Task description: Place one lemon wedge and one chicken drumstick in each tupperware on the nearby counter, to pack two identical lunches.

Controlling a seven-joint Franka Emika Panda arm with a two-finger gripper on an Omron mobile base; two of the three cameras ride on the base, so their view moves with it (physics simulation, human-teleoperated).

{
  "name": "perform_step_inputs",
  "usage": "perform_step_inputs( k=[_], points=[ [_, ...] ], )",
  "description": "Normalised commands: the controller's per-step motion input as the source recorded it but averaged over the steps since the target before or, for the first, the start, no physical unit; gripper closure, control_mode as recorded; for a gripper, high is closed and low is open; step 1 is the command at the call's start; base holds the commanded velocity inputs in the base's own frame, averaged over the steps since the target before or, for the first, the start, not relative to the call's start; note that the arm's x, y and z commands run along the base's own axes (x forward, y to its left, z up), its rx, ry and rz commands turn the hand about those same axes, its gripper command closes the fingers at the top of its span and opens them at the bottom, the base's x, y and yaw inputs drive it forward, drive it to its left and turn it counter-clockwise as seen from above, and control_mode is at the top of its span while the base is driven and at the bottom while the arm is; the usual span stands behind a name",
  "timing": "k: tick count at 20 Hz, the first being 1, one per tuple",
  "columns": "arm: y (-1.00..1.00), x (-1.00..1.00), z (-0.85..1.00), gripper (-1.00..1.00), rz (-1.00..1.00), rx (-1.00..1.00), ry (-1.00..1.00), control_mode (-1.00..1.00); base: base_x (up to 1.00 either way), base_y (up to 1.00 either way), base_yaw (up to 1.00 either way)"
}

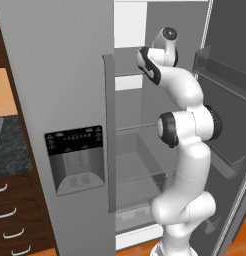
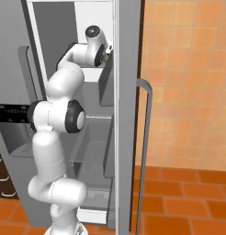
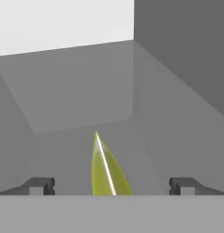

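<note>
A yellow-green lemon wedge (image 3: 107, 170) lies on a grey fridge shelf, seen edge-on with its pale rind line pointing away. My gripper (image 3: 113, 186) is open, its two dark fingertips (image 3: 40, 185) set wide on either side of the wedge without touching it. The arm (image 1: 187, 145) reaches up into the open fridge, its wrist at the upper shelf. A strip of the black speckled counter (image 1: 10, 145) over dark brown drawers shows at the far left in the left base view. The tupperware and the chicken drumstick are out of view.
The fridge's shut left door (image 1: 65, 125) with its dispenser panel (image 1: 75, 157) stands left of the arm. The open right door (image 2: 128, 114) with shelf bins and a long handle stands close on the right. Glass shelves and drawers fill the fridge below. Orange tiles cover wall and floor.
</note>
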Motion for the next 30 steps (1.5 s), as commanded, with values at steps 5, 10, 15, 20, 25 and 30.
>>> perform_step_inputs(
  k=[5, 10, 15, 20, 25, 30],
  points=[
    [0.00, 0.17, -0.08, -1.00, 0.01, 0.00, 0.08, -1.00, 0.00, 0.00, 0.00],
    [0.00, -0.32, -0.04, -1.00, 0.00, 0.00, 0.01, -1.00, 0.00, 0.00, 0.00],
    [-0.04, -0.33, 0.00, -1.00, 0.00, 0.00, -0.10, -1.00, 0.00, 0.00, 0.00],
    [0.00, 0.00, -0.36, -1.00, 0.00, 0.00, 0.00, -1.00, 0.00, 0.00, 0.00],
    [0.00, -0.01, -0.18, -1.00, 0.00, 0.00, -0.01, -1.00, 0.00, 0.00, 0.00],
    [0.03, 0.00, -0.33, -1.00, 0.00, 0.00, 0.00, -1.00, 0.00, 0.00, 0.00]
  ],
)
